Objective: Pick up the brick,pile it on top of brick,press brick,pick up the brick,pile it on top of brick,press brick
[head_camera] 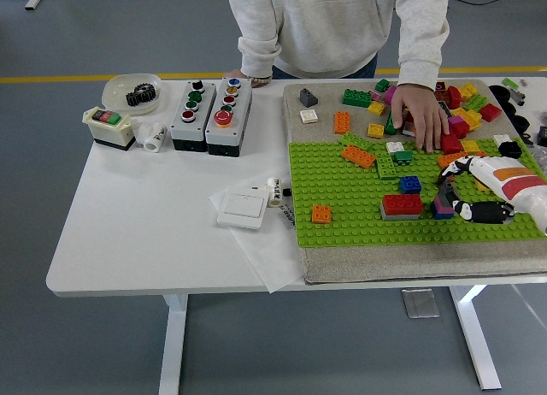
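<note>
My right hand [451, 197], white with an orange stripe, reaches in from the right edge over the green baseplate [342, 194]. Its fingers curl around a small dark brick on top of a blue and purple stack [442, 210] at the plate's right side. Left of it stands a red brick on a grey one [402, 206], with a blue brick [411, 185] just behind. An orange brick [322, 214] sits alone at the plate's near left. The left arm is out of view.
A person at the far side rests one hand [420, 117] on loose bricks [466, 104] on the grey mat, the other hand [249, 77] at the table's far edge. Button boxes [210, 113], a switch box [109, 126], a gear bowl [132, 91] and a white wall switch [243, 209] lie left.
</note>
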`<state>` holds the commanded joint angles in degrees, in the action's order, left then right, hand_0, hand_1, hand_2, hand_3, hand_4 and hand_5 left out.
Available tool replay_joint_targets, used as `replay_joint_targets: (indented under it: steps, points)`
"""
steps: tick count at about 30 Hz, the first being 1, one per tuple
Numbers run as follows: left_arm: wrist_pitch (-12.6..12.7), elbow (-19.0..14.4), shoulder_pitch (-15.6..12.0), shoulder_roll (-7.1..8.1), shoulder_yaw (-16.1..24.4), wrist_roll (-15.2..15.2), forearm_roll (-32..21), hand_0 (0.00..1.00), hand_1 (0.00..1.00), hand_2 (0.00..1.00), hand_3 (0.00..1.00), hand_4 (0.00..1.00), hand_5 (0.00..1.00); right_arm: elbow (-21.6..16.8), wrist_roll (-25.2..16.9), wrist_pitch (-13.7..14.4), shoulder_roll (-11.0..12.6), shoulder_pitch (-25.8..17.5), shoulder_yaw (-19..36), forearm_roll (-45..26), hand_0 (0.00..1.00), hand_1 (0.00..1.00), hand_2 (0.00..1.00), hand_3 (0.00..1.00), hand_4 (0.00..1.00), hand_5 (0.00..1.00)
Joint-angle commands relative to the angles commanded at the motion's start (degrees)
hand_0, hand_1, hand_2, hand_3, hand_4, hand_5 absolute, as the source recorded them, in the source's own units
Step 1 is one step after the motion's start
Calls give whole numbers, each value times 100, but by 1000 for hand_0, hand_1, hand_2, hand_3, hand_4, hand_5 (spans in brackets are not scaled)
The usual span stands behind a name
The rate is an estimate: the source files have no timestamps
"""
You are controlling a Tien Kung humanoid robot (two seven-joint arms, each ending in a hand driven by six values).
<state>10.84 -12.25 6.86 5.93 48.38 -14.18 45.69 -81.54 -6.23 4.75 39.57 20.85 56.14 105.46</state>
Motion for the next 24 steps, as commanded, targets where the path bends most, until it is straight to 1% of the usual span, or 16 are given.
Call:
replay_joint_targets:
  steps: [1,2,3,4,8,9,14,15,20,21,24]
  points:
    - [0,0,-3,-1,3,-1,3,757,795,786,681,772,645,-18,-16,49,-3,2,-2,7,740,707,744,726,744,232]
    - [-1,-1,-8,0,8,-4,14,757,795,786,681,772,645,-27,-65,156,-17,4,-7,-36,740,707,744,726,744,232]
    - [-2,-1,-9,0,9,-6,18,758,795,786,681,771,645,-30,-82,200,-23,5,-9,-52,797,761,786,826,930,276]
    - [-3,-1,-13,1,11,-8,24,758,795,786,681,771,645,-19,-124,306,-40,10,-17,-123,797,761,786,826,930,276]
    - [-3,-2,-23,2,18,-12,37,758,795,786,681,771,645,34,-136,556,-93,41,-47,-467,797,761,786,826,930,276]
    - [-3,-2,-25,2,19,-12,38,758,795,787,681,771,645,44,-124,592,-102,54,-53,-526,816,778,798,839,986,315]
    - [-7,-5,-38,6,41,-27,79,758,795,787,681,771,645,137,58,770,-159,253,-139,-862,816,778,798,839,986,315]
    - [-9,-6,-43,7,47,-32,92,758,796,787,682,772,646,177,120,804,-178,324,-164,-908,796,763,787,833,998,335]
    - [-13,-9,-54,14,53,-40,113,758,796,787,682,772,646,241,202,804,-215,450,-203,-959,796,763,787,833,998,335]
    - [-14,-9,-57,16,55,-41,119,759,796,787,682,771,645,253,196,792,-221,469,-211,-965,780,748,772,819,998,364]
    - [-13,-9,-63,17,59,-41,125,759,796,787,682,771,645,265,183,779,-226,497,-229,-966,780,748,772,819,998,364]
